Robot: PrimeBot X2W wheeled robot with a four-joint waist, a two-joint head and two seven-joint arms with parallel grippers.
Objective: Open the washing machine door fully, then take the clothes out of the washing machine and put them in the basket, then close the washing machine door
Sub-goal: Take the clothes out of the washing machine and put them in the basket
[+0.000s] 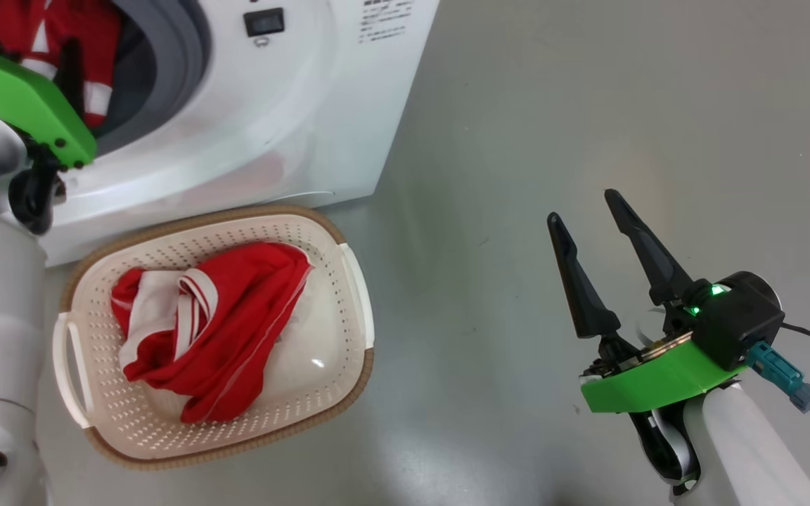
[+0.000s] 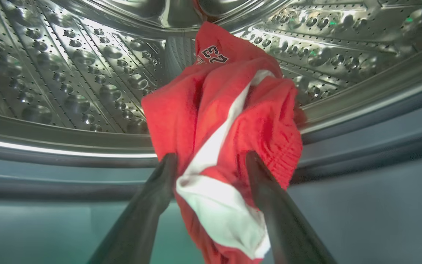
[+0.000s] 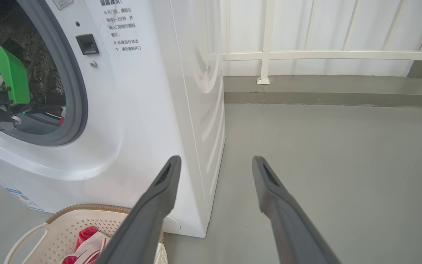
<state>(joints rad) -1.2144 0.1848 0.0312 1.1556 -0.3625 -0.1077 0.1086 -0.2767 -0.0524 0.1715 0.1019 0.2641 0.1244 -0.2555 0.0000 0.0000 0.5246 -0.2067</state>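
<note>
Washer (image 1: 306,105): white front-loader, grey gasket (image 1: 183,42), port uncovered. Basket (image 1: 92,330): cream, perforated, brown-rimmed, on the floor (image 1: 553,105) just before the washer. Clothes, red with white stripes: one crumpled garment (image 1: 236,309) in the basket, a second garment (image 2: 233,121) at the drum (image 2: 68,73) mouth.

Between the matt dark fingers (image 2: 266,190) of the left gripper (image 2: 211,157), a soft, thin red cloth garment with white panels (image 2: 233,121) is seen. Beyond it, shiny dimpled steel forms the perforated drum (image 2: 68,73). Beside the right gripper (image 3: 214,161), the white washing machine cabinet (image 3: 152,110) is finished smooth and glossy. Below it, the cream perforated basket (image 1: 99,330) is made of plastic and rimmed in brown woven-look trim.
</note>
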